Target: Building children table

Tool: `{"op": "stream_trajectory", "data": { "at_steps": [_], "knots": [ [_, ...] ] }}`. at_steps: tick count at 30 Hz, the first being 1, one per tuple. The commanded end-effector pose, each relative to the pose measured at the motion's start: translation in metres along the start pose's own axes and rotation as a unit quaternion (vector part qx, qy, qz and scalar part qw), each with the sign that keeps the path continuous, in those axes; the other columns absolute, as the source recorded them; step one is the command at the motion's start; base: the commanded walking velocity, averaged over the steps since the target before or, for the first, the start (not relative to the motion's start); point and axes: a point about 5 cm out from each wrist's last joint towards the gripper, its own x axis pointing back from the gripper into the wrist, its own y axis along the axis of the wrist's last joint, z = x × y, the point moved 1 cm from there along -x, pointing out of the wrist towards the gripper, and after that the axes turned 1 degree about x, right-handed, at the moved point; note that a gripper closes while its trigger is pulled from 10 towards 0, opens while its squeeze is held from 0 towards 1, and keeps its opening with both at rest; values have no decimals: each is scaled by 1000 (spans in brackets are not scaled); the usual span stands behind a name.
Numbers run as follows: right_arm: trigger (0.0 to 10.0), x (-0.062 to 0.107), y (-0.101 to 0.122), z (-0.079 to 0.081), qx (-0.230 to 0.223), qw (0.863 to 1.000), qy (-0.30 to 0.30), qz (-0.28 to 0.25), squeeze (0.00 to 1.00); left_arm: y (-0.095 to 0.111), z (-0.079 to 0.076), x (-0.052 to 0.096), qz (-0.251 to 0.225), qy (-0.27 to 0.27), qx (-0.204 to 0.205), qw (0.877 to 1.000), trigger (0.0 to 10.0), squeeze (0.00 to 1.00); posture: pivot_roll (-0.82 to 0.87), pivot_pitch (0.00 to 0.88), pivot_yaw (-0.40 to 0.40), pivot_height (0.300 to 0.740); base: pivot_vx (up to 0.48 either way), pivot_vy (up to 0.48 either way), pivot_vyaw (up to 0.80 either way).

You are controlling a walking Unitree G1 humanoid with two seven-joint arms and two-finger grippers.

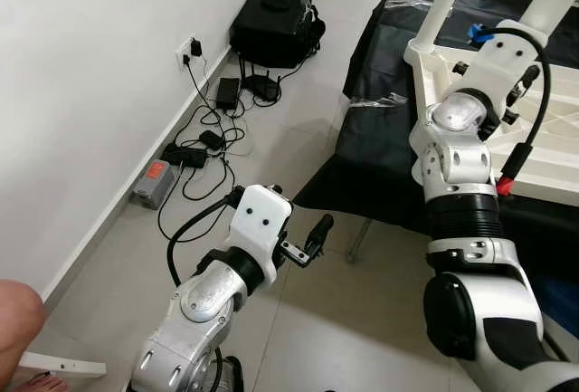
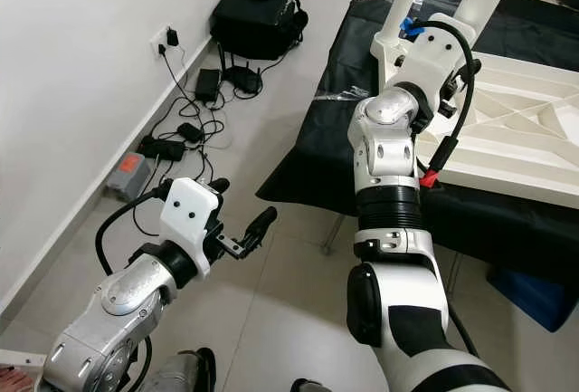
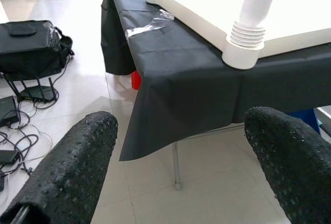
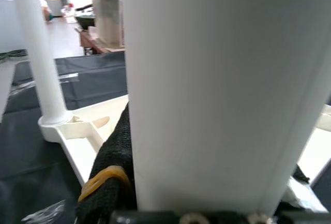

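Two white cylindrical plastic legs (image 1: 441, 4) rise from the upturned white plastic children's tabletop (image 2: 516, 129) lying on the black-draped surface (image 1: 380, 138); the right gripper (image 1: 534, 25) reaches one leg. Left wrist view: the left gripper (image 3: 181, 172) hovers over floor tiles, jaws spread. Right wrist view: jaws pinching a white leg (image 4: 217, 89).

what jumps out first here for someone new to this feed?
The upside-down white children's table on the black-draped bench, two legs pointing up. The right gripper is closed around one white leg, while the left gripper hangs open over the floor beside the bench. By the wall, a black bag and tangled chargers.
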Motion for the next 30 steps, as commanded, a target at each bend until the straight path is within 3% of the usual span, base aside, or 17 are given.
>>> {"op": "stream_trajectory", "data": {
  "at_steps": [1, 13, 23, 30],
  "knots": [
    [10000, 0, -66, -24, 85, 988, -50, 120, 0, -3, -1, 0, 4, 1, 3, 1000, 10000, 0, 141, 198, -74, 740, 0, 0, 0],
    [10000, 3, -64, -25, 66, 988, -73, 122, 0, -3, -2, 0, 3, -1, 4, 1000, 10000, 0, 139, 193, -74, 740, 0, 0, 0],
    [10000, -2, -52, -34, 108, 983, -125, 83, 0, -2, -2, -1, 0, 3, 6, 1000, 10000, 0, 137, 201, -80, 740, 0, 0, 0],
    [10000, -4, -53, -38, 120, 978, -150, 86, 0, -2, -1, -1, -1, 3, 5, 1000, 10000, 0, 138, 200, -82, 740, 0, 0, 0]
  ]
}}
